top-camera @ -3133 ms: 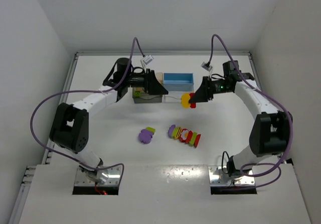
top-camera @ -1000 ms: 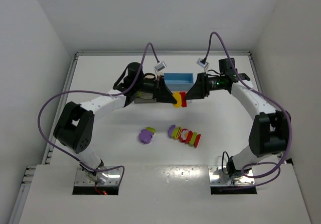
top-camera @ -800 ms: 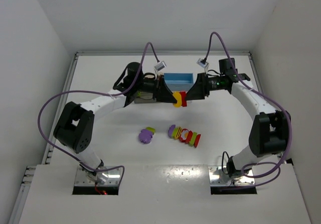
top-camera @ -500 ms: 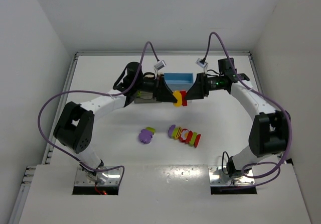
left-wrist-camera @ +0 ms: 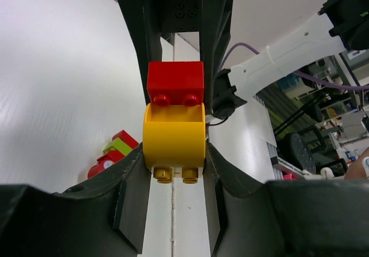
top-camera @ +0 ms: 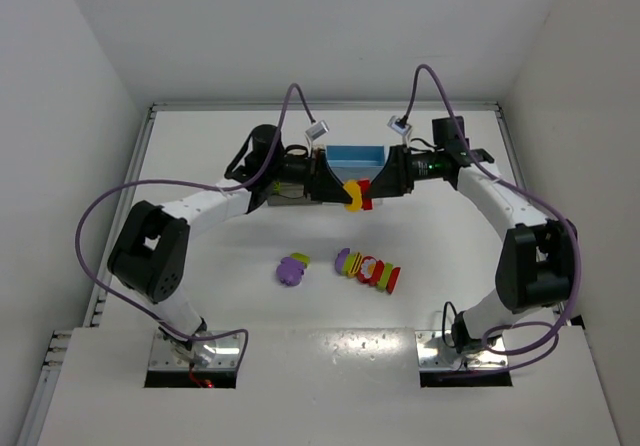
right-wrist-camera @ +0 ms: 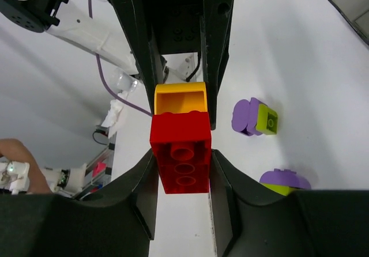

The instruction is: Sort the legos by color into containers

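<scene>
As the yellow piece (left-wrist-camera: 173, 136) and red brick (right-wrist-camera: 183, 153) hang stud-locked together above the counter (top-camera: 450, 256), near the blue bin (top-camera: 355, 153), we list: left fingers (left-wrist-camera: 131, 196) clamped on the yellow, right fingers (right-wrist-camera: 147, 199) clamped on the red. Risk: a crooked pull could slip one grip, dropping both among the loose pieces (top-camera: 368, 269) below.

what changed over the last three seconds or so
The left fingers swung right toward the middle and closed on the yellow brick. The right fingers, shut on the red brick that is stuck to the yellow one, carried the pair slightly left to meet them. The loose legos on the table and the blue bin stayed put.
</scene>
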Tool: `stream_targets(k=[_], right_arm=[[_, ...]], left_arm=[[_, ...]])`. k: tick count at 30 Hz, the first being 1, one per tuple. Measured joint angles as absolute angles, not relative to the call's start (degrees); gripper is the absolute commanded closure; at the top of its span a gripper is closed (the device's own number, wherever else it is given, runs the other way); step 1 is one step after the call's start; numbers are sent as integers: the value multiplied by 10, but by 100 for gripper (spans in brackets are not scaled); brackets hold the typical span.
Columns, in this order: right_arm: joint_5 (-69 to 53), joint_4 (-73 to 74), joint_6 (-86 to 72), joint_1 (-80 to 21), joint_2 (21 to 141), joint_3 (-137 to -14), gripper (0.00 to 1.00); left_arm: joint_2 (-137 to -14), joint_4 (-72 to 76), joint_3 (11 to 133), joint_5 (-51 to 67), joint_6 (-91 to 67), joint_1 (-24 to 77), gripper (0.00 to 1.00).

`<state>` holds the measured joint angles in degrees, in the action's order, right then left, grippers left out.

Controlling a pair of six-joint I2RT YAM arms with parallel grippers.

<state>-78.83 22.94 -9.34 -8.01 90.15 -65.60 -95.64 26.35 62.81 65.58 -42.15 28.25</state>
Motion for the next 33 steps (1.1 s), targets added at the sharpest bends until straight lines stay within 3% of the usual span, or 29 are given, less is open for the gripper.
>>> stream_targets(k=[4, 10, 14, 17, 23, 33], right_arm=[[-791, 231, -94, -65, 901, -648, 100], [-795, 260, -69, -4, 901, -648, 100], [-775, 294, -36, 4, 901, -657, 100], [-760, 316, -12, 4, 901, -670, 100], [-741, 333, 8, 7, 901, -677, 100], [-734, 337, 15, 8, 901, -677, 100]], left_arm=[[-945, 229, 611, 650, -387, 263, 90], [-918, 122, 602, 605, -291, 154, 90], [-910, 22, 626, 482, -202, 125, 90], [-911, -34, 661, 352, -146, 135, 84], [-939, -62, 720, 161, -94, 158, 78], [-1035, -83, 766, 9, -36, 179, 71]])
